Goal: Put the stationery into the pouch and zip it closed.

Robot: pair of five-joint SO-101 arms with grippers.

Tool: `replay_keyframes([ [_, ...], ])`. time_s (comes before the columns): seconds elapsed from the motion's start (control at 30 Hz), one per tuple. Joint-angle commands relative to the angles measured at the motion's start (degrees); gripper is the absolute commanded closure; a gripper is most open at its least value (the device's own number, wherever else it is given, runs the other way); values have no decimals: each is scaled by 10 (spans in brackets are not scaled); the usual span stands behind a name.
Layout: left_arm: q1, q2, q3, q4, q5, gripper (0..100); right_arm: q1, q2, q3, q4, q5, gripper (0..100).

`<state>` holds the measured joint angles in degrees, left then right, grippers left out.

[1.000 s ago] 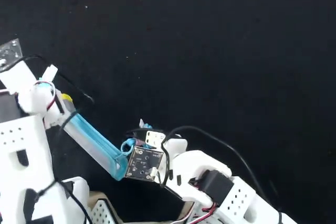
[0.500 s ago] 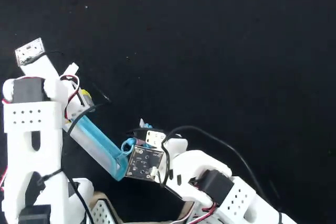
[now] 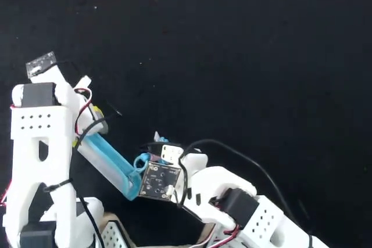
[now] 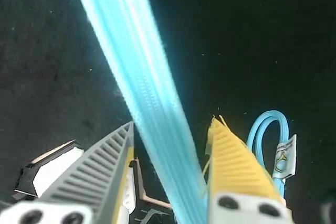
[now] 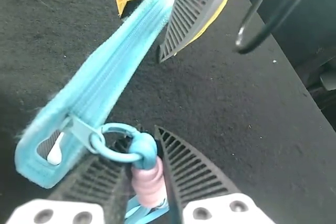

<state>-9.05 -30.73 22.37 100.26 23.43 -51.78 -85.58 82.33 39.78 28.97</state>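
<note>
A light blue pouch [image 3: 110, 164] lies slanted near the table's front left. Its zipper slider [image 5: 79, 129] sits close to the end by my right gripper [image 3: 152, 154], and a small gap there shows something white [image 5: 52, 153] inside. My right gripper [image 5: 140, 137] is shut on the zipper pull, a blue ring with a pink bead [image 5: 147, 182]. My left gripper [image 3: 93, 121] straddles the pouch's other end. In the left wrist view the pouch [image 4: 152, 108] runs between its fingers [image 4: 231, 166], against the yellow one, with a gap beside the grey one. A blue cord loop [image 4: 268, 135] with a white tag lies nearby.
Black cloth [image 3: 244, 56] covers the table, with open room across the far and right sides. The two white arm bases crowd the front edge. A black cable [image 3: 232, 154] arcs over the right arm.
The left arm has swung away from the left edge and come down over the pouch's end. The pouch and the right gripper have stayed in place.
</note>
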Motion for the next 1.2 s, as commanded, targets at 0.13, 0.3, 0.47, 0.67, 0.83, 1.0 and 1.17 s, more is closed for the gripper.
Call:
replay_keyframes([
  [0.13, 7, -6, -87, -38, -16, 946, 6, -10, -73, 66, 4, 988],
  [0.3, 8, -1, -118, -83, 50, 969, 6, -10, -77, 69, 4, 988],
  [0.47, 8, 0, -156, -119, 105, 969, 6, -10, -73, 66, 3, 988],
  [0.67, 8, 0, -191, -130, 161, 969, 6, -10, -29, 64, 2, 988],
  [0.83, 8, 0, -197, -130, 164, 968, 6, -10, -15, 66, -1, 988],
  [1.0, 8, 0, -192, -127, 164, 968, 6, -10, 18, 64, -1, 988],
  [1.17, 8, 1, -136, -131, 160, 968, 6, -11, 26, 64, -21, 979],
])
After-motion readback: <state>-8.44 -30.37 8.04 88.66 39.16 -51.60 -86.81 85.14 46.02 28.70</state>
